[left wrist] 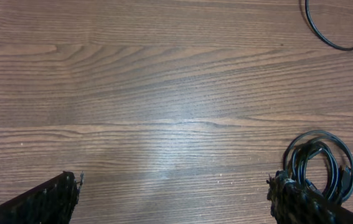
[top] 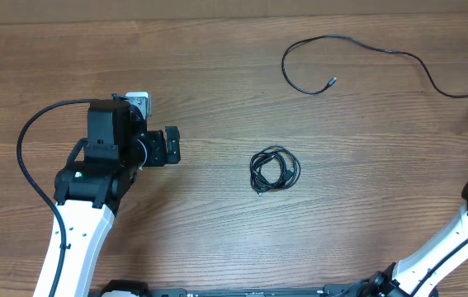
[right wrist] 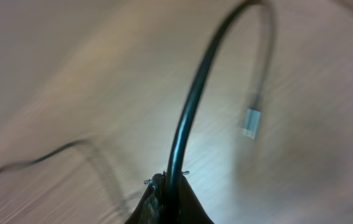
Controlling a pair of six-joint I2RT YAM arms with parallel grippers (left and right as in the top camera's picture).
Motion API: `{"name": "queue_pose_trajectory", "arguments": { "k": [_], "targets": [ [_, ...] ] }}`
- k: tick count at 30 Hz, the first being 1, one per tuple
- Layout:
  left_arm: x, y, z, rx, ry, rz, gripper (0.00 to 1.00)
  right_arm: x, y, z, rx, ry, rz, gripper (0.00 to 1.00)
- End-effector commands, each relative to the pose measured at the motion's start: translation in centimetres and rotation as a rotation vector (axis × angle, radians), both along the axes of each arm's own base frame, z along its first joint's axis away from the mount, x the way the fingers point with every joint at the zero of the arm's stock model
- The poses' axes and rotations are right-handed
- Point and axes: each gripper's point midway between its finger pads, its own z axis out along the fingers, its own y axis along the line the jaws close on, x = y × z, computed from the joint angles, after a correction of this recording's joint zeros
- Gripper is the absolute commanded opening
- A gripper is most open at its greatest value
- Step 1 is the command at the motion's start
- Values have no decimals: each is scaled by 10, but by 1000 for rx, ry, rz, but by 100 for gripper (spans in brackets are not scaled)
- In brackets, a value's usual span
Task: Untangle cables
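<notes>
Right fingers point(right wrist: 193, 210) pinch 1 loose cable point(right wrist: 192, 93). Left fingers point(left wrist: 45, 200) hang spread above the tabletop point(left wrist: 164, 93); 1 coiled bundle point(top: 274, 171) awaits untangling.

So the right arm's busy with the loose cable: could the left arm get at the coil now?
Probably yes. The left pincer is open, the coil lies close by, and only bare table lies between them.
</notes>
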Motion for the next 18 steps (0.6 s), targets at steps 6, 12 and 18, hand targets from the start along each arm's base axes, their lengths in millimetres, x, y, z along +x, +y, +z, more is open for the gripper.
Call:
{"name": "queue_pose_trajectory", "arguments": {
  "k": [6,12,18],
  "targets": [
    [3,-1,7,2,-19,5,100,33,91,58,42,-265,491,4],
    [4,-1,8,1,-20,5,99,42,104,26,-3,-164,499,22],
    [3,-1,7,2,-16,5,100,22,32,-14,-98,90,-17,60]
  ]
}}
